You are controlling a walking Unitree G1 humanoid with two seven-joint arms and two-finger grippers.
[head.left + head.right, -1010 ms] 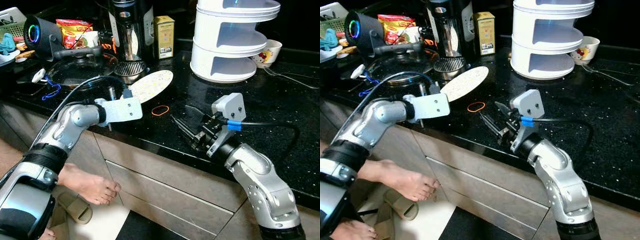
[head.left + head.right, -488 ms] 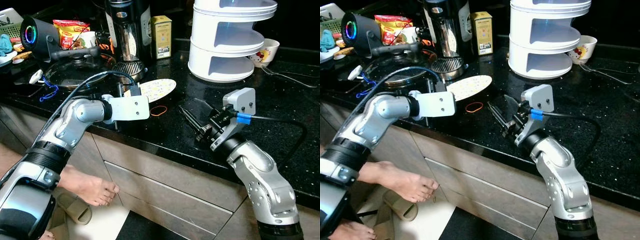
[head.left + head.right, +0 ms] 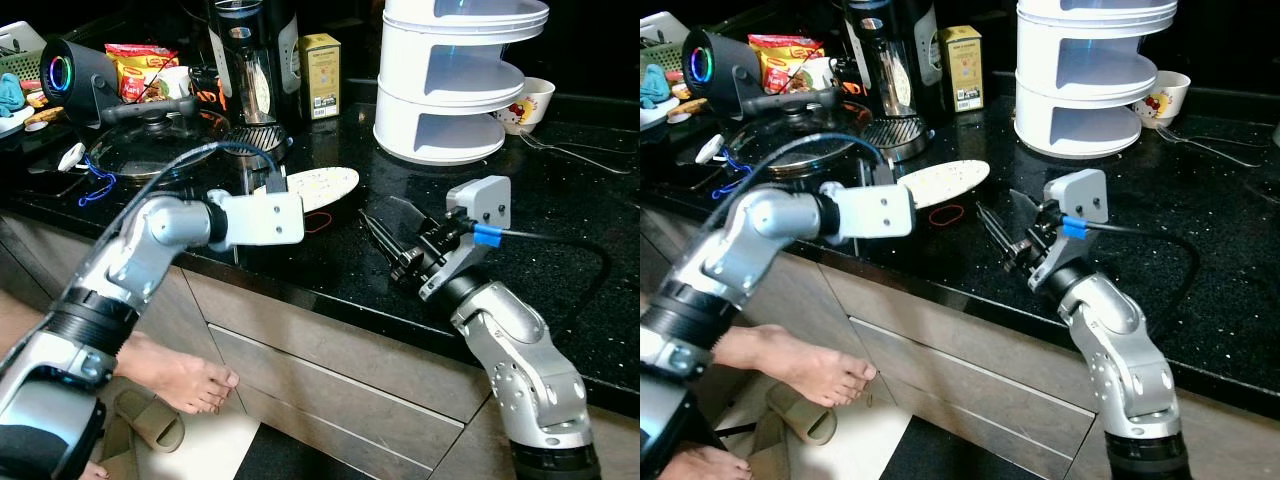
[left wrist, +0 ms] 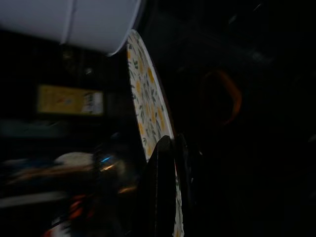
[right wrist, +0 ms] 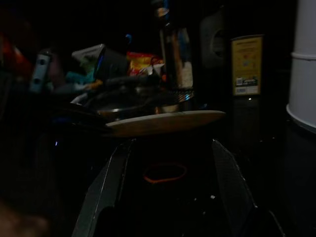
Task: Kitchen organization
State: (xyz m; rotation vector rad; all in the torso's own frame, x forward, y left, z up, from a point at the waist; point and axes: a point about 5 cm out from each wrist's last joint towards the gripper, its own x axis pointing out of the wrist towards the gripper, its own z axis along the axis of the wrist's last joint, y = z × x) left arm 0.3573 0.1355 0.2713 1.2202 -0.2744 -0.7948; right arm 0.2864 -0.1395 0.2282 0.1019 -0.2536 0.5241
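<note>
Left gripper (image 4: 165, 163) holds the floral plate (image 3: 318, 183) by its near-left rim, fingers clamped on the edge. Plate is lifted off the black counter (image 3: 560, 210), roughly level, above the counter's near-left part, in front of the coffee maker (image 3: 250, 70). An orange rubber band (image 3: 948, 213) lies on the counter just under and near the plate.

Right gripper (image 3: 385, 235) hovers low over the counter right of the plate, fingers spread wide, holding nothing, pointed left toward the plate and rubber band.

Containers:
- White three-tier rack (image 3: 460, 75) at far centre-right; the visible tiers look bare inside.
- Small white bowl (image 3: 525, 100) with a cartoon print just right of the rack; contents can't be told.
- Yellow box (image 3: 320, 62) beside the coffee maker.
- Glass pan lid (image 3: 150, 140) lies flat at far left, with a black speaker with a lit ring (image 3: 65, 70) and snack packets (image 3: 145, 65) behind it.
- Green basket (image 3: 20, 40) at far-left edge; a teal cloth (image 3: 12, 88) near it.

A person's bare foot (image 3: 185, 370) is on the floor below the counter, next to a sandal (image 3: 150, 420).
</note>
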